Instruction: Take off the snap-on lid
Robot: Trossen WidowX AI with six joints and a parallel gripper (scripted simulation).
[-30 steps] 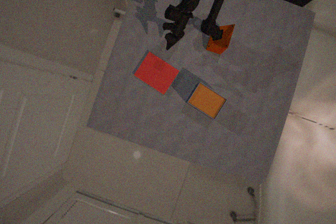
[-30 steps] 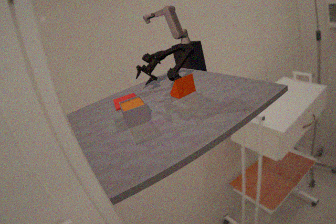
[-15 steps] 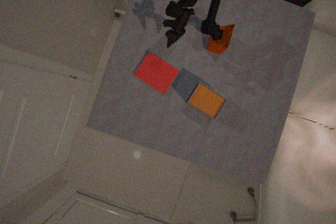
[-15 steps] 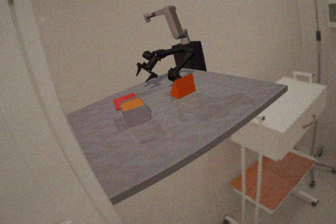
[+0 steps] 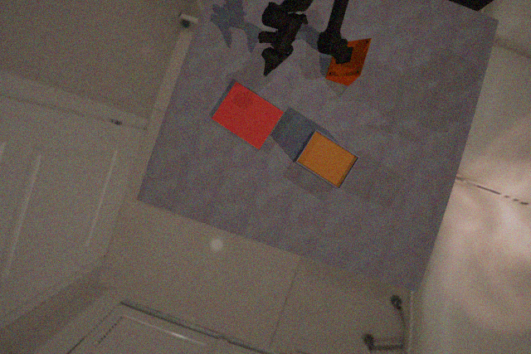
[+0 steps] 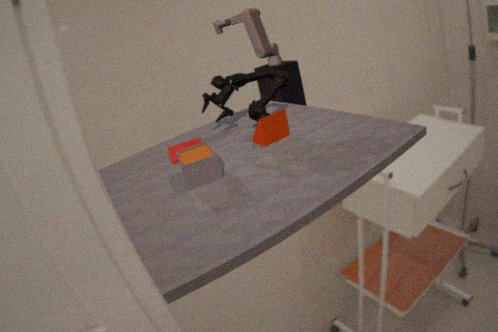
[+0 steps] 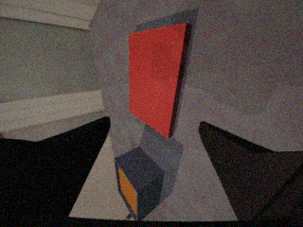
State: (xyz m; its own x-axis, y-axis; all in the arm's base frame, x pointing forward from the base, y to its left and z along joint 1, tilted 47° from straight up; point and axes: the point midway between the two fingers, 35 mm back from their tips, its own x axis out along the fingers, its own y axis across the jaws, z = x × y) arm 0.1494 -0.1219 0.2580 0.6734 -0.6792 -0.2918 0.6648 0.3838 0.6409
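The red lid point(image 5: 247, 115) point(image 6: 177, 150) point(image 7: 153, 71) lies flat on the table point(image 5: 364, 221) point(image 6: 281, 183), its smooth face up. The storage box point(image 6: 203, 173) point(image 7: 142, 166) point(image 5: 328, 159) stands upright beside it, grey-blue outside, with the lid off and an orange surface point(image 6: 196, 155) point(image 7: 128, 188) showing inside its rim. A gap separates lid and box. My gripper point(image 5: 266, 65) point(image 6: 209, 117) point(image 7: 154, 123) is open and empty, raised above the table on the arm-base side of the lid. It touches neither lid nor box. The lid's underside is hidden.
An orange wedge-shaped block point(image 5: 361, 56) point(image 6: 274, 129) stands close to the arm's base. A pale second arm point(image 6: 257, 33) rises from a black block point(image 6: 297, 91) behind the table. A white trolley point(image 6: 438, 152) stands beyond the table's right edge.
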